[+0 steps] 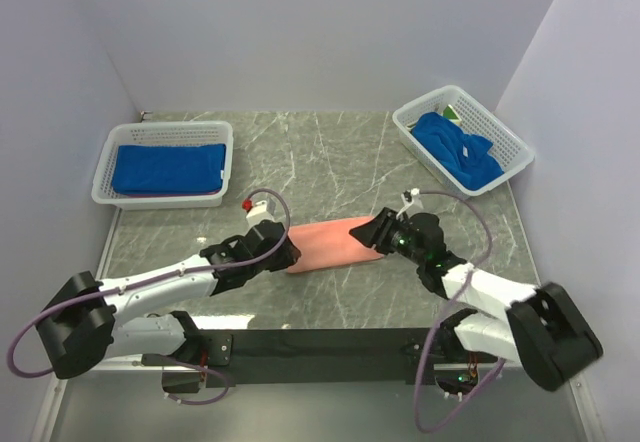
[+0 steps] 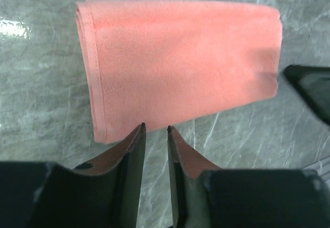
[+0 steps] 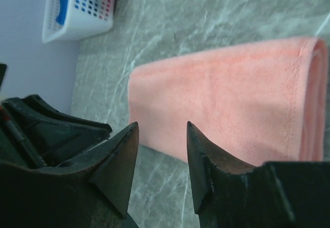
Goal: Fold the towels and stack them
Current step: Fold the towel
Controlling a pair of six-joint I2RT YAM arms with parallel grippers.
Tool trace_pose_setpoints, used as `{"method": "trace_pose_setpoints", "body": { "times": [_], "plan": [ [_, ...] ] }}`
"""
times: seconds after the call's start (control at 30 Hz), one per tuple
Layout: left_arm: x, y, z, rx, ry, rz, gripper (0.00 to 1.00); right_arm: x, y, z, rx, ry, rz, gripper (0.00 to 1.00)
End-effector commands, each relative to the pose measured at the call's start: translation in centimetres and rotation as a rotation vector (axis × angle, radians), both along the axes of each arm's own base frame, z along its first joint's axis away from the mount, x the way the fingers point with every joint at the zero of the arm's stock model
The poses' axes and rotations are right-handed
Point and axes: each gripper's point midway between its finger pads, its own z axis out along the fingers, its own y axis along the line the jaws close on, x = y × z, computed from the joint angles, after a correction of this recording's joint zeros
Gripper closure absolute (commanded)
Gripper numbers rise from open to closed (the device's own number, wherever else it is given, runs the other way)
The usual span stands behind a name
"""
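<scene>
A salmon-pink towel (image 1: 330, 243) lies folded flat on the marble table between the two arms, also seen in the left wrist view (image 2: 178, 65) and the right wrist view (image 3: 227, 101). My left gripper (image 2: 154, 128) sits just off the towel's near edge, its jaws a narrow gap apart with only table between them. At the towel's right end my right gripper (image 3: 162, 127) is open and holds nothing. A folded royal blue towel (image 1: 168, 168) lies in the left basket (image 1: 222, 132). A crumpled blue towel (image 1: 455, 147) fills the right basket (image 1: 500, 127), a scrap of green and pale cloth (image 1: 450, 114) behind it.
The two white lattice baskets stand at the back left and back right of the table (image 1: 330, 152). White walls close in the table on three sides. The left basket (image 3: 77, 6) shows at the top left of the right wrist view.
</scene>
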Motion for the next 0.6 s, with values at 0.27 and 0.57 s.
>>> {"method": "trace_pose_setpoints", "body": {
  "times": [0.27, 0.57],
  "plan": [
    [-0.3, 1.2, -6.4, -0.042, 0.093, 0.145, 0.79, 0.4, -0.6, -5.7, 0.099, 0.008, -0.087, 0.51],
    [-0.7, 2.5, -6.8, -0.069, 0.098, 0.184, 0.8, 0.0, -4.6, -7.0, 0.173, 0.069, -0.242, 0.54]
  ]
}}
